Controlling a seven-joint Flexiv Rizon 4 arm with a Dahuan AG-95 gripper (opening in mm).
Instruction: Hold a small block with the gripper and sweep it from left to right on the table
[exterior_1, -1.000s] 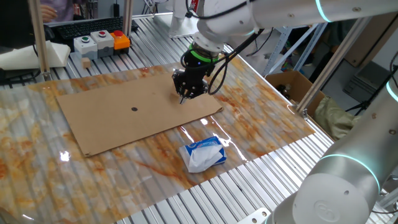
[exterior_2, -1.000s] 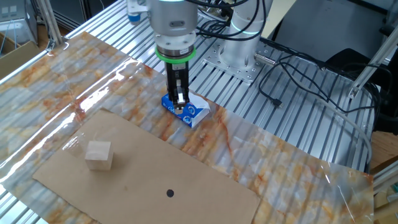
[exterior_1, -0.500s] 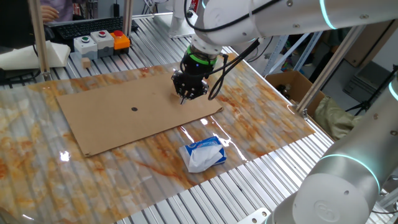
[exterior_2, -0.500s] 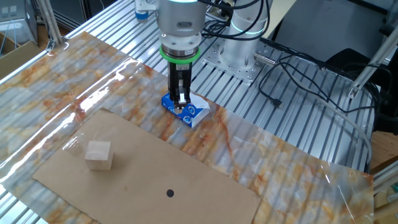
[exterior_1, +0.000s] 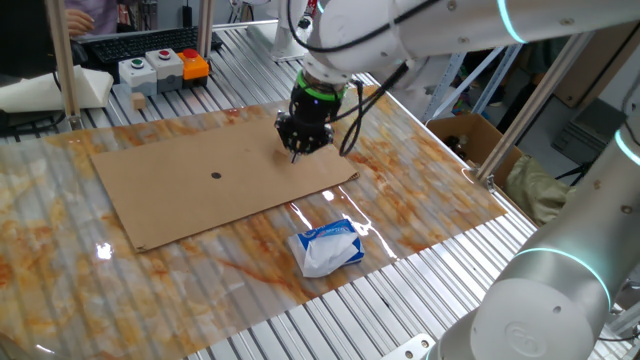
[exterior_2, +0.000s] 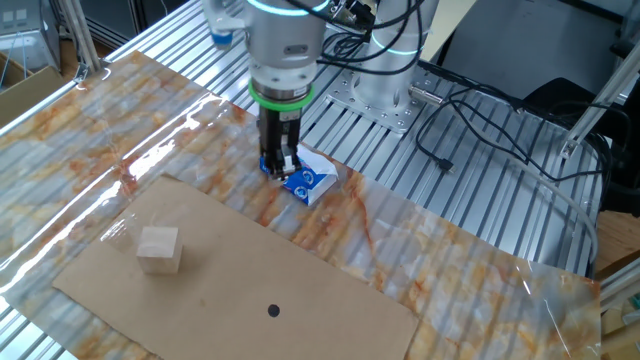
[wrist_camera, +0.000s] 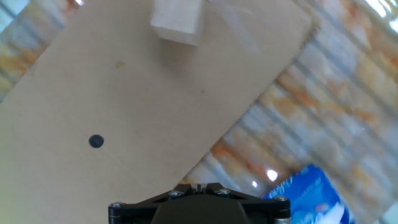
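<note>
**Block not yet taken, gripper hanging above the table**

Small block (exterior_2: 159, 248) resting flat on the brown cardboard sheet (exterior_2: 230, 300), near one end of it, well apart from the gripper (exterior_2: 279, 165); seen in the hand view at the top edge (wrist_camera: 176, 22), on the same sheet (wrist_camera: 143, 112). Hidden behind the arm in the fixed view from the opposite side.

Gripper (exterior_1: 301, 148) raised over the marbled table (exterior_2: 90, 130), close to the white-and-blue tissue pack (exterior_2: 305, 176) in line of sight, holding nothing. Fingers (exterior_2: 271, 152) narrow and close together; whether fully clenched or slightly parted, cannot tell.

Judging by look: a pale wooden cube, light, stiff, with flat dry faces — unlikely to crush or slip under a firm pinch. Best taken across two opposite side faces, low enough to keep the bottom face on the surface for sweeping. Being light, likely to skid or tip on the smooth cardboard if nudged off-centre during the approach.
</note>
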